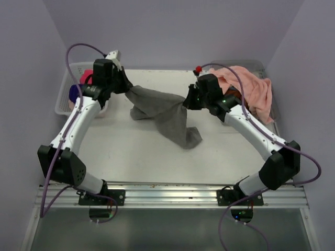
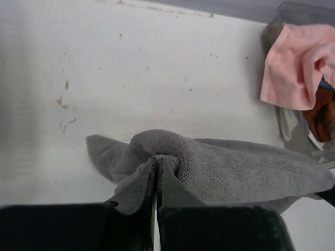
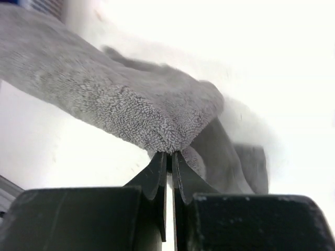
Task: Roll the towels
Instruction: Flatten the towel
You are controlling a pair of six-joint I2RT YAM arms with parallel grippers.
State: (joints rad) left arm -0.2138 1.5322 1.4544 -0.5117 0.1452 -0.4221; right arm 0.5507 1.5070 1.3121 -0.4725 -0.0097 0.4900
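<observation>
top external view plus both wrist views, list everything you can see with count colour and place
grey towel: one, grey, mid table, strung between both tools, loose end on the table
salmon towel: one, salmon pink, draped over the far-right bin
rust cloth: one, rust orange, in that bin, mostly hidden
hot pink towel: one, hot pink, in the basket
purple towel: one, purple, in the basket
basket: one, white, far left
bin: one, grey, far right
table: one, white
left tool: one, black, shut on the grey towel
right tool: one, black, shut on the grey towel
</observation>
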